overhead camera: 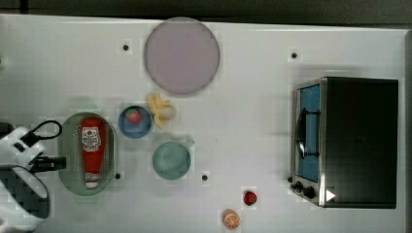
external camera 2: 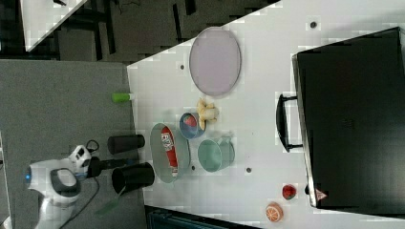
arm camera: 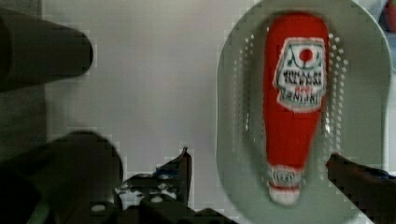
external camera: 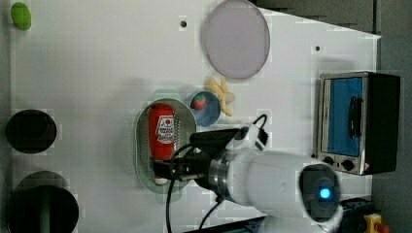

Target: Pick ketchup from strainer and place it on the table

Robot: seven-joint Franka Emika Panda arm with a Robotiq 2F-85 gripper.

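Gripper wide open, ketchup in the strainer, nothing held.

From my seat, wrist view: gripper [arm camera: 259,172] fingers spread wide, one each side of the ketchup's [arm camera: 294,100] cap end, prob. above it, not touching. Top view: the bottle lies lengthwise in the strainer [overhead camera: 68,170] near the table's [overhead camera: 252,121] 9 o'clock edge; blue bowl [overhead camera: 134,127] w/ strawberry at strainer's 2 o'clock.

The top view looks straight down on the white table [overhead camera: 252,126] from well above, with the toaster oven [overhead camera: 347,141] at three o'clock. The left view and right view look steeply down from opposite sides, sharing the strainer [external camera: 143,145] and purple plate [external camera 2: 215,59]. The wrist view hangs close over the strainer, the ketchup [arm camera: 294,107] pointing to six o'clock.
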